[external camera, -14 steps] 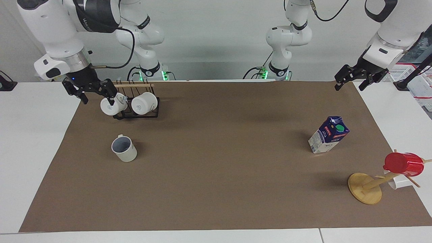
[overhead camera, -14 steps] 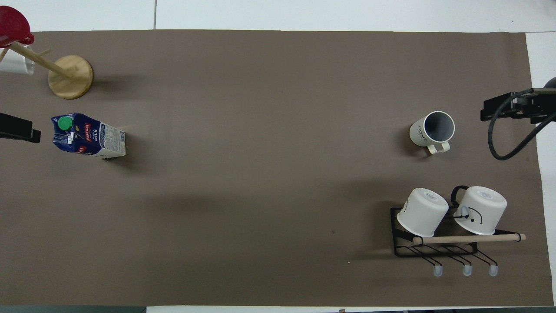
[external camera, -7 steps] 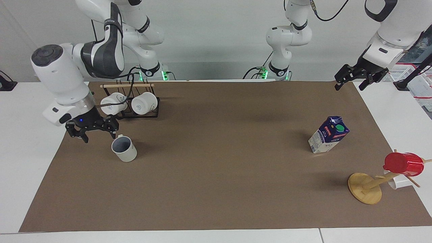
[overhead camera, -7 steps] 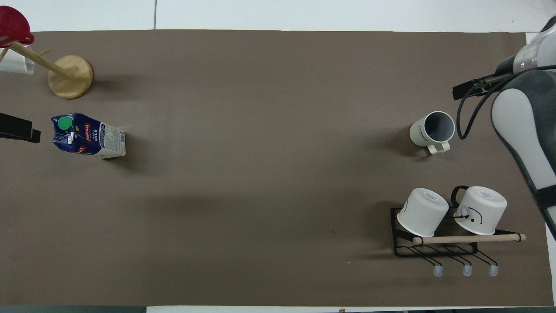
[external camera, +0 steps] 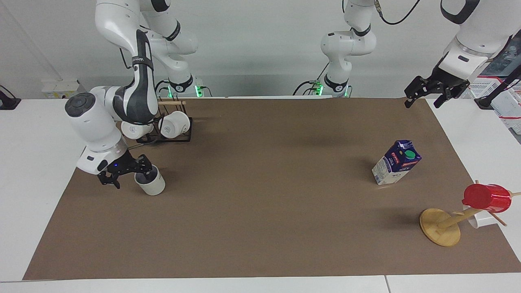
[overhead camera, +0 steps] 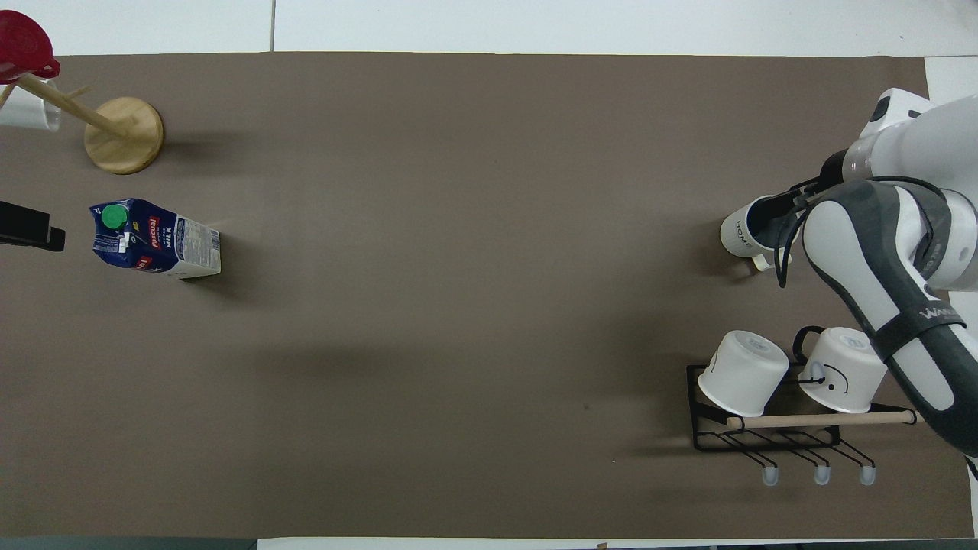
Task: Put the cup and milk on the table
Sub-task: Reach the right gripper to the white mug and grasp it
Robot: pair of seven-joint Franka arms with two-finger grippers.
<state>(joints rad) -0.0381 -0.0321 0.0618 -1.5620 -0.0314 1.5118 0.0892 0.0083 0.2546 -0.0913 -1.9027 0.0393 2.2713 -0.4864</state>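
The cup (external camera: 152, 186) (overhead camera: 739, 234), pale grey with a bluish inside, stands on the brown paper of the table (external camera: 260, 203) toward the right arm's end. My right gripper (external camera: 127, 176) (overhead camera: 787, 208) is low at the cup and open, with one finger at the cup's mouth and the other beside the cup. The milk (external camera: 395, 167) (overhead camera: 154, 238), a blue and white carton with a green cap, stands on the paper toward the left arm's end. My left gripper (external camera: 423, 101) (overhead camera: 27, 229) waits open in the air, over the paper's corner near the robots.
A black wire rack (external camera: 171, 138) (overhead camera: 772, 439) holding two white mugs sits nearer to the robots than the cup. A wooden mug tree (external camera: 440, 227) (overhead camera: 124, 135) carrying a red cup (external camera: 487, 198) stands farther from the robots than the milk. A white basket (external camera: 502, 97) sits at the table's edge.
My right arm came down to the cup, its gripper open throughout. The left arm, cup and milk stayed put.
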